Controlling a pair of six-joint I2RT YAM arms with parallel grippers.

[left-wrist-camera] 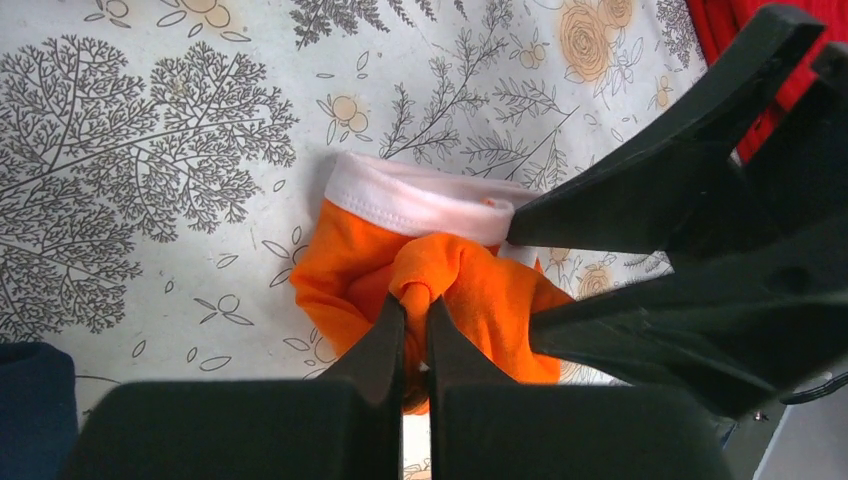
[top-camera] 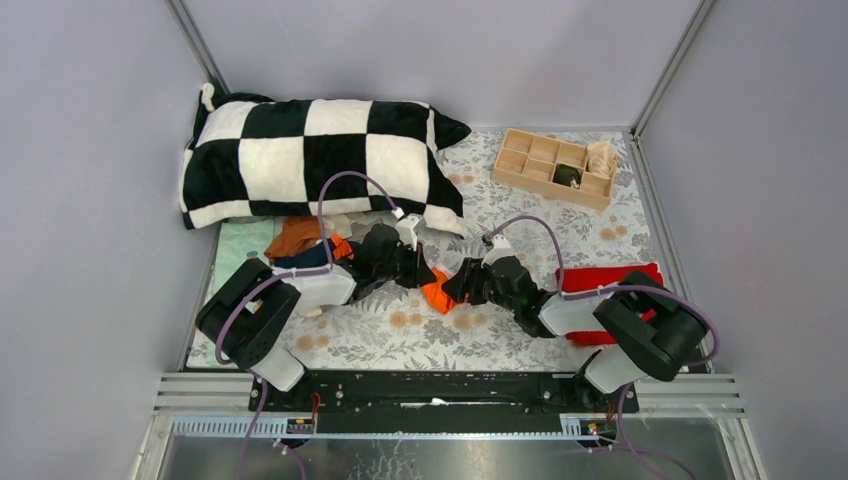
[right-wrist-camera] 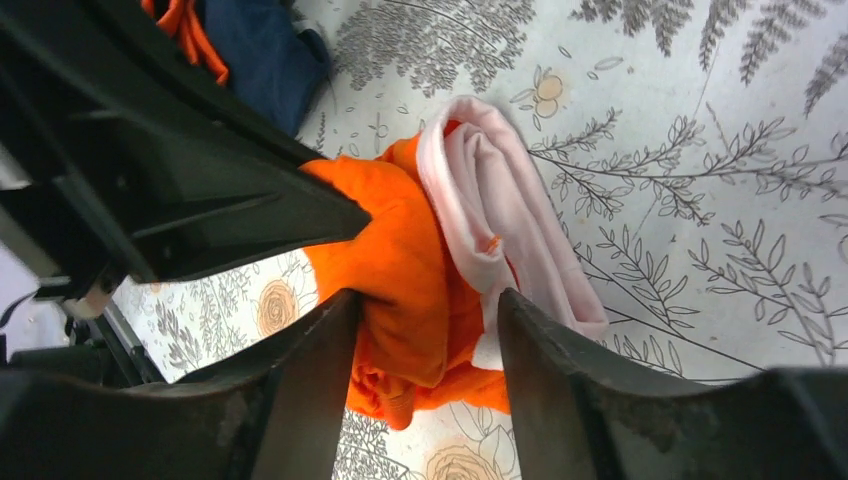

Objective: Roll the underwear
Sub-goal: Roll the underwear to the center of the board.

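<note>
The orange underwear lies bunched at the middle of the bench, between the tips of the two arms. From the left wrist, its white waistband runs roughly left to right along the far edge of the bundle, with the orange body gathered on the near side. From the right wrist, the same band shows as a folded strip slanting from the top toward the lower right, so the bundle's long axis follows the band. In the top view the arms cover most of it, and its direction there can hardly be judged.

The left pincer is pressed together, pinching a raised fold of the orange cloth. The right pincer is spread, one finger on either side of the bundle.

The top view shows the surroundings. A navy pair and a rust-brown pair are heaped by the left arm. A checked pillow lies at the back left, with a wooden tray at the back right. A red cloth lies partly under the right arm
</note>
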